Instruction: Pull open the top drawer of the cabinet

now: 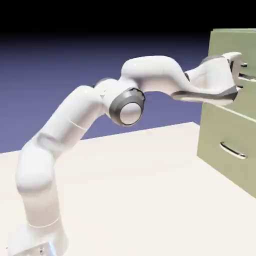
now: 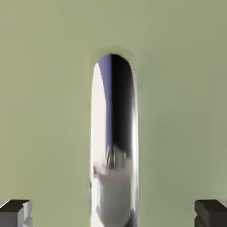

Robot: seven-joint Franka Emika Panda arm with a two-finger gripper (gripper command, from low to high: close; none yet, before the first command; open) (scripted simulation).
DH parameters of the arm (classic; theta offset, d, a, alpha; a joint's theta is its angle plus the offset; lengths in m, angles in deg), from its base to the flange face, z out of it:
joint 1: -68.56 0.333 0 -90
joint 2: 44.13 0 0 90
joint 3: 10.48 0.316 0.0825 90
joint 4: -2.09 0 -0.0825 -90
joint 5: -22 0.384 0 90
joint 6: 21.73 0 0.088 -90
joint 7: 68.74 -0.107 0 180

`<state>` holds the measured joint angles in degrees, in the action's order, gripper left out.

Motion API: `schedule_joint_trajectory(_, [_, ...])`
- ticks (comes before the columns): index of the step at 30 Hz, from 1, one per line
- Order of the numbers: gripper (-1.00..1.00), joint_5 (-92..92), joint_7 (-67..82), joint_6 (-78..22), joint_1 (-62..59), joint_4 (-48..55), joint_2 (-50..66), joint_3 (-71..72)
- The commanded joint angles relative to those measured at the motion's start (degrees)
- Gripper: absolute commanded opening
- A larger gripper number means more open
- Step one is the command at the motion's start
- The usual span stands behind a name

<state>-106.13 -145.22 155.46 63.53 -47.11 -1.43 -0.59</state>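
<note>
A pale tabletop (image 1: 130,195) fills the lower part of the exterior view. The white arm (image 1: 79,112) rises from the left and stretches to the cabinet (image 1: 235,30), a pale olive-green block cut off by the right edge. The top drawer (image 1: 215,46) is the upper of its two fronts, level with the arm's hand (image 1: 215,75), which covers part of it there. Below sits the lower drawer (image 1: 212,132), with its own curved silver handle (image 1: 233,151) out beyond the hand's underside. In the hand view the top drawer's bar handle (image 2: 114,133) runs up the middle, shiny with reflections. The gripper (image 2: 113,213) is released, its fingertips (image 2: 15,213) spread wide on either side of that bar, both apart from it. The arm's base (image 1: 37,240) carries a bluish-lit panel (image 1: 41,249) with small dark marks, too tiny to read.
</note>
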Motion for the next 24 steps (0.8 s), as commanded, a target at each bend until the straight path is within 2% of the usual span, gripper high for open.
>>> schedule_joint_trajectory(1, [-1.00, 0.0, 0.0, 0.0, 0.0, 0.0, 0.0, 0.0])
schedule_joint_trajectory(10, [-1.00, -18.3, -16.8, -5.9, -4.4, -17.7, -12.0, 6.7])
schedule_joint_trajectory(24, [-1.00, -30.4, -34.5, -13.1, -10.4, -46.8, -33.5, 11.6])
